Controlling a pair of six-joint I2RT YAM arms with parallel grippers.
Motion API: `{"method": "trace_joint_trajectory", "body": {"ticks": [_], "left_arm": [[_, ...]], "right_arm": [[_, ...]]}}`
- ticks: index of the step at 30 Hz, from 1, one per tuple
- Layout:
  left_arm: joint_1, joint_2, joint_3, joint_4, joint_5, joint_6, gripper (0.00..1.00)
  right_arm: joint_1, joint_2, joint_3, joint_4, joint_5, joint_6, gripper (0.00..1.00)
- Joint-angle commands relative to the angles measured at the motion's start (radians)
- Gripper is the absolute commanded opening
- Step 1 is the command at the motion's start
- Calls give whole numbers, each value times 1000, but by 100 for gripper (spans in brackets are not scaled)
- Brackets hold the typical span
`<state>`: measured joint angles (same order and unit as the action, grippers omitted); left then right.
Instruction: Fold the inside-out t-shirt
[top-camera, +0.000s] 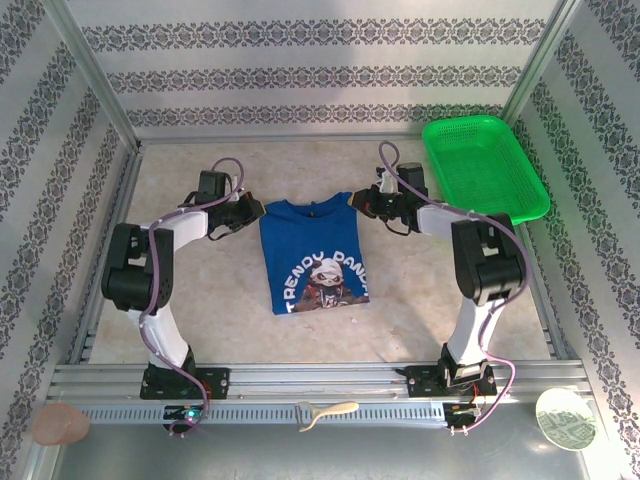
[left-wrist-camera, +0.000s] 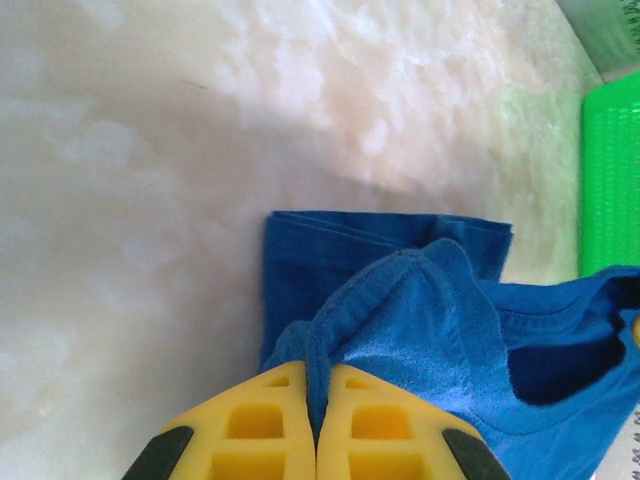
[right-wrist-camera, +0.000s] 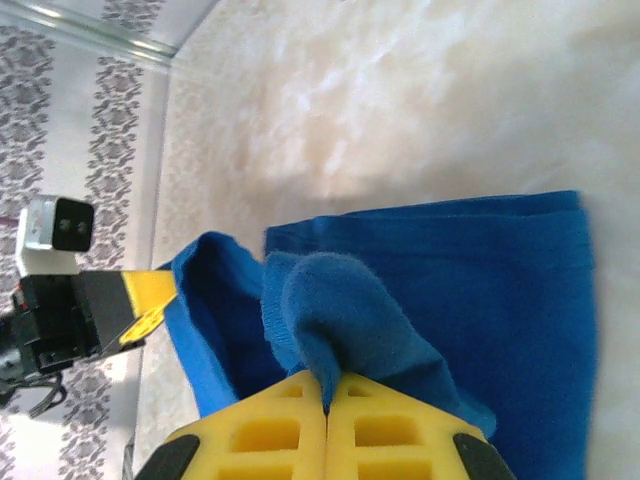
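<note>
The royal blue t-shirt (top-camera: 312, 250) lies in the middle of the table, sleeves folded in, a panda print and white lettering facing up. My left gripper (top-camera: 254, 211) is shut on the shirt's far left shoulder; in the left wrist view its yellow fingers (left-wrist-camera: 262, 425) pinch a ridge of blue cloth (left-wrist-camera: 400, 300). My right gripper (top-camera: 362, 203) is shut on the far right shoulder; its yellow fingers (right-wrist-camera: 390, 430) pinch a bunched fold of the shirt (right-wrist-camera: 340, 300). Both pinched corners rise a little off the table.
A green plastic mesh basket (top-camera: 484, 165) stands at the back right, close to the right arm. Patterned walls close in the back and sides. An aluminium rail (top-camera: 320, 385) runs along the near edge. Bare table (top-camera: 200, 300) lies left of the shirt.
</note>
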<state>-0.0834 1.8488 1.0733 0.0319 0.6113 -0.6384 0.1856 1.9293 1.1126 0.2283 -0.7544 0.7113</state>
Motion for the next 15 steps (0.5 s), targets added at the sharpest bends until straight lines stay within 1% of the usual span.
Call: {"method": "trace_joint_trajectory", "body": {"ticks": [1, 3, 5, 12, 13, 14, 15], "left_arm": [[32, 74, 35, 118, 13, -31, 0], [38, 120, 60, 151, 25, -45, 0], [38, 147, 77, 173, 24, -50, 0], [37, 199, 107, 226, 31, -70, 0], [38, 204, 109, 234, 32, -75, 0], [38, 214, 114, 229, 34, -78, 11], [37, 227, 124, 214, 38, -78, 25]], "right_arm": [[-15, 110, 76, 70, -11, 33, 0], [-23, 175, 113, 75, 0, 50, 0], [-29, 206, 122, 84, 20, 68, 0], [-42, 209, 111, 122, 48, 106, 0], [-41, 208, 116, 123, 49, 106, 6], [-42, 207, 126, 114, 53, 106, 26], [-41, 207, 134, 108, 51, 106, 41]]}}
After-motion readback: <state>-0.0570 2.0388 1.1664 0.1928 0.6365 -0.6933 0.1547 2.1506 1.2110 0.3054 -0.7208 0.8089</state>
